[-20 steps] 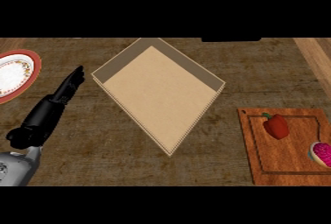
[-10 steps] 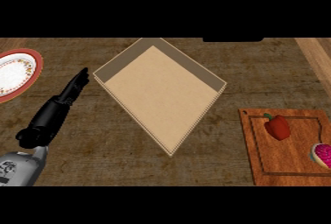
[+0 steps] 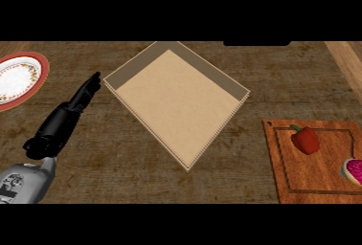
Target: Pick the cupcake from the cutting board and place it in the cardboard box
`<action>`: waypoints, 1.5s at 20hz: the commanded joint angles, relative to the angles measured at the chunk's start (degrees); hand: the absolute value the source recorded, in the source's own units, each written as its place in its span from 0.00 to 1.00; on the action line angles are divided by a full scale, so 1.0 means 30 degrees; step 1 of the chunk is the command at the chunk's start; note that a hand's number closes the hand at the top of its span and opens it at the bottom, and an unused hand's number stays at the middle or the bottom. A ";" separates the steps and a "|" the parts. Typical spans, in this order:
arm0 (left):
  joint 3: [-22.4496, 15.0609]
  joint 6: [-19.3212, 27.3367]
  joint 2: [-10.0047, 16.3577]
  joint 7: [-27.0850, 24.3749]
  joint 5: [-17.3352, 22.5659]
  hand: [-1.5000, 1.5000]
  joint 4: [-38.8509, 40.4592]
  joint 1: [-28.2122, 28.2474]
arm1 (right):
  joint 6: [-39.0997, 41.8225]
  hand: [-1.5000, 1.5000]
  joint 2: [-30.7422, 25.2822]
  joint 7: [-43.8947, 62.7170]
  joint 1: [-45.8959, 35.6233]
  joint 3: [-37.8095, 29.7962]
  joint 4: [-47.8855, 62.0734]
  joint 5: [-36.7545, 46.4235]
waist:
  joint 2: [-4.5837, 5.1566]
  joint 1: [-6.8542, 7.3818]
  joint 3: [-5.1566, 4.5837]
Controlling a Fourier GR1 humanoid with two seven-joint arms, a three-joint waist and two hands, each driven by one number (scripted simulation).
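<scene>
Pointing up and a little to the right, the left hand (image 3: 67, 115) lies over the bench (image 3: 106, 167) with its black fingers (image 3: 90, 86) straight and close together, holding nothing. Its grey forearm (image 3: 25, 179) comes in from the lower left corner. The right hand does not show.

The cupcake (image 3: 354, 171) is far to the right of this hand and lower than its fingertips. It sits on the cutting board (image 3: 318, 184) near that board's right side, and the view's right edge cuts it off, so only part of its pink top shows. A red pepper (image 3: 305, 139) lies on the same board, up and to the left of the cupcake and apart from it.

Between the hand and the board stands the cardboard box (image 3: 134, 64), open at the top and turned so that its corners point up, down, left and right. Its left corner is just beside the fingertips; whether they touch it cannot be told. Its lower corner points at bare bench, with a clear gap to the board's left edge.

A plate (image 3: 39, 62) with a red rim lies to the hand's left, cut off by the view's edge, with a strip of bare bench between it and the fingers. Wide bare bench stretches from the wrist rightward, below the box, to the board.
</scene>
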 commanded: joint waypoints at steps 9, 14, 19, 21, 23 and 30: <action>0.1639 -0.1455 -0.1111 0.1144 -0.0995 0.50 -0.0248 -0.0771 | -0.0017 0.00 0.3093 0.0119 -0.2118 0.1127 0.1232 0.4566 | 0.0008 0.0066 0.0008; 0.1607 -0.1579 -0.1554 0.0940 -0.1585 0.50 -0.1118 0.0241 | -0.1766 0.00 0.4013 -0.0710 -0.1967 0.1288 0.3056 0.6375 | -0.0002 0.0069 0.0012; 0.1413 -0.1513 -0.2820 0.0222 -0.2577 0.50 -0.0984 0.1441 | -0.0473 0.00 0.4371 -0.1269 -0.3832 0.1194 0.4151 0.6701 | 0.0011 0.0118 0.0006; 0.2043 -0.2342 -0.2216 0.0612 -0.2412 0.50 -0.1896 0.1685 | -0.0900 0.00 0.4708 -0.1740 -0.3377 0.1154 0.4569 0.7330 | 0.0002 0.0121 0.0008; 0.2617 -0.2508 -0.2419 0.0829 -0.2621 0.50 0.0123 -0.0636 | -0.0539 0.00 0.4985 -0.1581 -0.4399 0.1610 0.5118 0.7732 | 0.0024 0.0074 0.0007; 0.3062 -0.2986 -0.3124 0.0655 -0.3053 0.50 -0.0623 0.0434 | -0.1086 0.00 0.5486 -0.1922 -0.5304 0.0545 0.6709 0.8644 | 0.0009 0.0108 0.0008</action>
